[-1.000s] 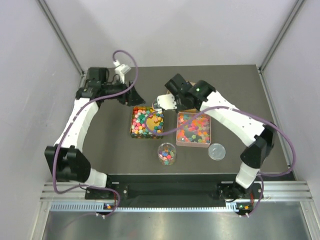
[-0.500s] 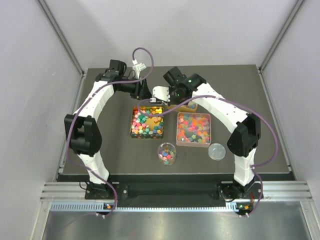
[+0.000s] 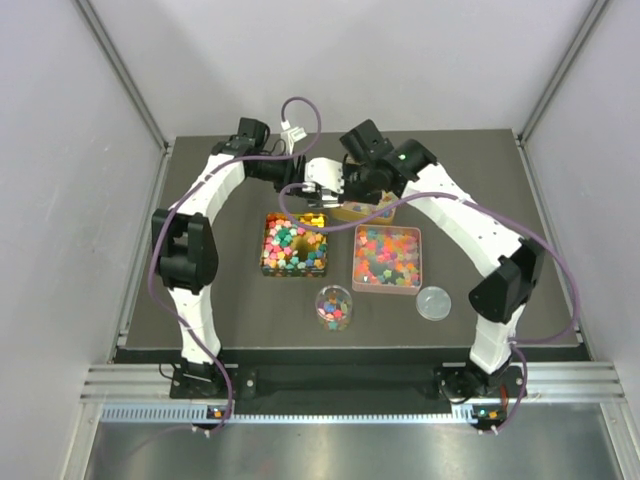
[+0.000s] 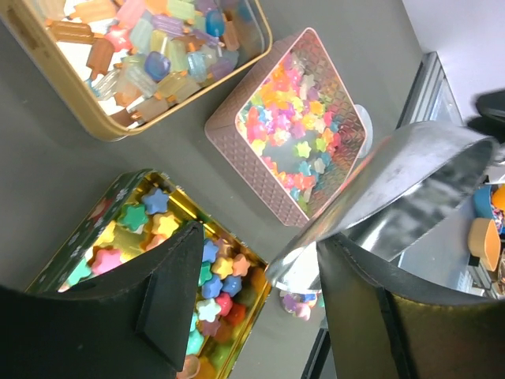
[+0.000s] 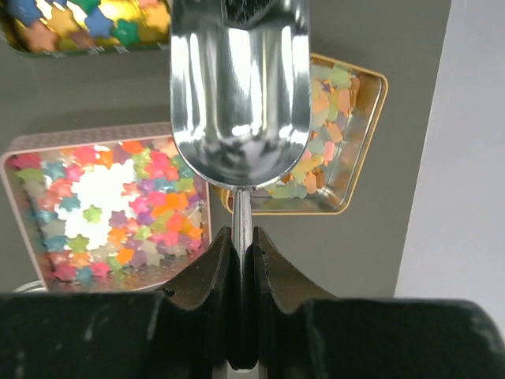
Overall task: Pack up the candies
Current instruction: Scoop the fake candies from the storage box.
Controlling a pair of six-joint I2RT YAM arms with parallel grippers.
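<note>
The candies are small coloured stars filling a green-and-gold tin [image 3: 295, 246] [image 4: 170, 237], a pink tin [image 3: 387, 257] [image 4: 304, 130] [image 5: 102, 201] and a plastic cup [image 3: 334, 306]. Pale gummy pieces lie in a gold tin [image 4: 150, 47] [image 5: 335, 126], half hidden under the right arm in the top view. My right gripper [image 3: 347, 186] [image 5: 242, 237] is shut on the handle of a metal scoop [image 5: 241, 95], whose bowl is empty. My left gripper [image 3: 300, 182] [image 4: 260, 237] is open above the green-and-gold tin, and the scoop's bowl [image 4: 394, 185] rests against its right finger.
A round clear lid [image 3: 434, 302] lies on the mat right of the cup. Both arms meet at the back centre of the dark mat [image 3: 220, 290], with purple cables looping over them. Grey walls close in the left, right and back.
My left arm has swung right to meet the scoop, its jaws narrowing a little. My right arm has shifted the scoop a little sideways.
</note>
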